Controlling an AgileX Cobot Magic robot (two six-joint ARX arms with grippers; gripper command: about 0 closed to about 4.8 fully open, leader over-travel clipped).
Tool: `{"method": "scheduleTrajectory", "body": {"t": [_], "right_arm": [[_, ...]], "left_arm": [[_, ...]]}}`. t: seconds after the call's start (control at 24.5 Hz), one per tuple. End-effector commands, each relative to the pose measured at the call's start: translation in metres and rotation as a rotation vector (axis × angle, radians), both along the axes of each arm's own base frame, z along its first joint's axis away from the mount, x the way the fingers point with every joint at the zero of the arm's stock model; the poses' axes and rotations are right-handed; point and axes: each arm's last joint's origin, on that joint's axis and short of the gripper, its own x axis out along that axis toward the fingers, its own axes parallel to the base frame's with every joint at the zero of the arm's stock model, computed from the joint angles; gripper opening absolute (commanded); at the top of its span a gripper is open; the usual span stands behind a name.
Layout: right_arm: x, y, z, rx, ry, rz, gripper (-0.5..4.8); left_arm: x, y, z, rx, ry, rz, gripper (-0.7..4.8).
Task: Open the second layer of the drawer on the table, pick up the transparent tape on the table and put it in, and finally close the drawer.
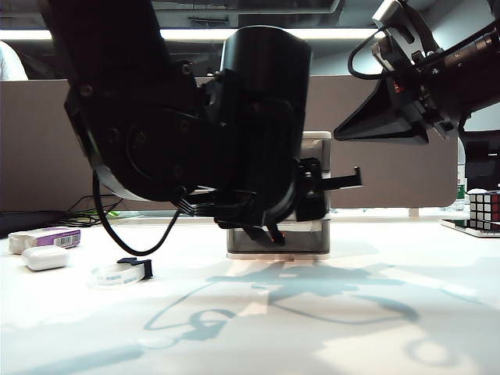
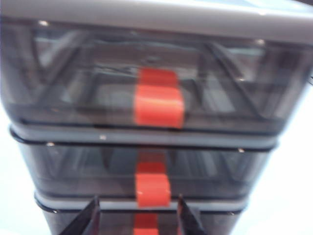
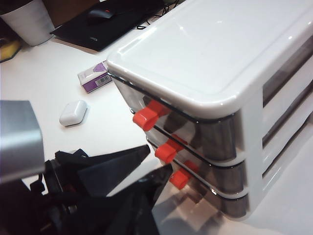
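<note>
Your left gripper (image 2: pixel 138 215) has its jaws spread, one dark fingertip on each side of the red-orange handle of the second layer (image 2: pixel 146 169), with a gap on both sides, so they pinch nothing. In the left wrist view the handle sits between the tips, just above them, and you cannot tell whether either tip touches the front. All three smoky grey fronts of the drawer (image 2: pixel 156 105) look pushed in, the middle one no further out than the others. In the exterior view the left arm fills the middle of the picture and hides most of the unit.

Your right gripper (image 1: pixel 383 117) hangs high above the table (image 1: pixel 351 328), up and to the right of the drawer (image 1: pixel 316 144); its dark jaws taper together toward a point, fully pressed shut, and nothing shows between them.

The transparent tape (image 1: pixel 121 273) lies flat on the table, well to the left of the drawer. Beside it, further left, sit a white earbud case (image 1: pixel 44 258) and a purple-and-white box (image 1: pixel 47 238). A Rubik's cube (image 1: pixel 484 209) stands at the far right edge.
</note>
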Motion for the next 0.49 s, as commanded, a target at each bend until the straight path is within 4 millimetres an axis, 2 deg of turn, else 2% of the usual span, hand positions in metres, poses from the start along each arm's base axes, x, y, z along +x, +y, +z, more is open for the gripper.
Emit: {"method": "scheduleTrajectory", "body": {"t": [0.04, 0.49], "right_arm": [[0.0007, 0.0012, 0.0041, 0.006, -0.028, 0.008, -0.05], [0.0008, 0.0014, 0.0039, 0.002, -0.031, 0.010, -0.05]], "left_arm": [[0.0041, 0.0019, 0.0039, -0.041, -0.024, 0.007, 1.92], [0.0115, 0.0000, -0.0003, -0.046, -0.018, -0.047, 1.92]]}}
